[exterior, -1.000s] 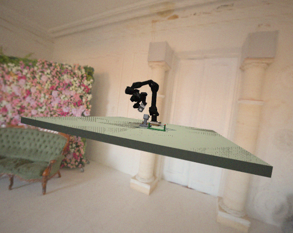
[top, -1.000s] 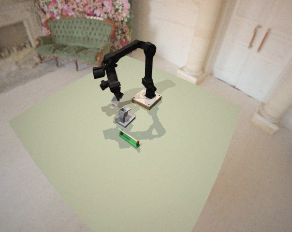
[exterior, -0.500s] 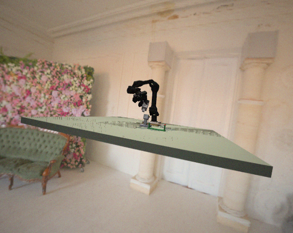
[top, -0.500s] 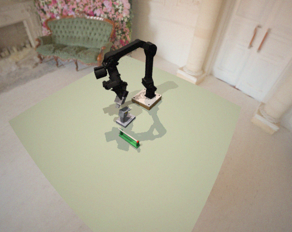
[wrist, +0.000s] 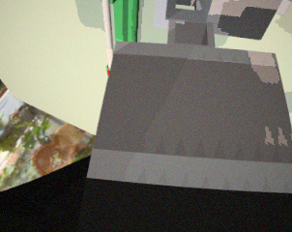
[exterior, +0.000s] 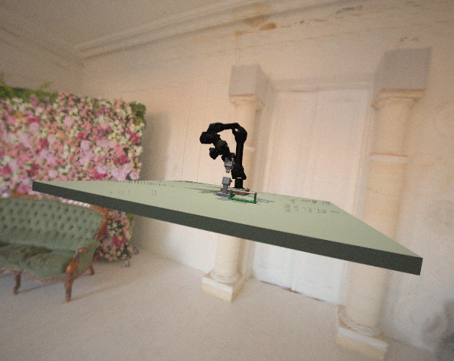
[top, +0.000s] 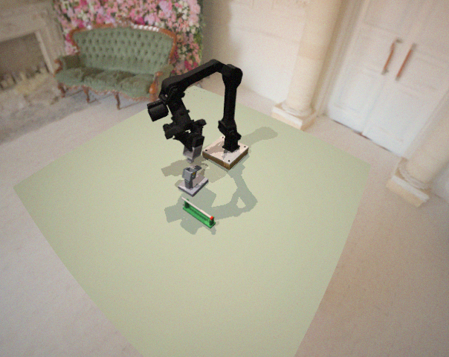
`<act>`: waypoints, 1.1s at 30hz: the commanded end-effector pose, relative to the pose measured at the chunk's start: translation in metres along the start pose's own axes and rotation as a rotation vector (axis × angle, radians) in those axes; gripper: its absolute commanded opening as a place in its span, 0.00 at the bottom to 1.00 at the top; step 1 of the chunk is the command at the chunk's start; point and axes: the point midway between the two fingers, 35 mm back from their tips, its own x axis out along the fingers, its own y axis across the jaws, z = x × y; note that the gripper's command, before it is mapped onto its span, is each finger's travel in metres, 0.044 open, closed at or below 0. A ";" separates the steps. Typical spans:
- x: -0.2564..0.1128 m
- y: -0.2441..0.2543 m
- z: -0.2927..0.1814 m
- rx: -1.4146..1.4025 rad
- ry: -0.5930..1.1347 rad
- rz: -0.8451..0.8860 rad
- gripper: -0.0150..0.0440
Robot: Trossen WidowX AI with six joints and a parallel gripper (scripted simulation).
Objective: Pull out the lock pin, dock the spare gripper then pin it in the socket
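Observation:
My gripper is shut on the grey spare gripper and holds it up in the air. Its narrow spigot points down towards the mount's grey socket; a gap shows between them in the top and exterior views. The socket stands upright on its pale base. The white lock pin, red-headed, lies out of the socket along the top of the green rack. The fingertips are hidden in the wrist view.
The arm's square base plate stands behind and to the right of the mount in the top view. The green rack is close in front of the mount. All stand on the pale green table top.

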 end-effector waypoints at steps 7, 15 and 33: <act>0.005 0.002 -0.005 0.044 0.011 0.007 0.25; 0.012 0.002 0.003 0.051 0.011 0.007 0.25; 0.031 0.001 0.021 0.050 0.010 0.007 0.25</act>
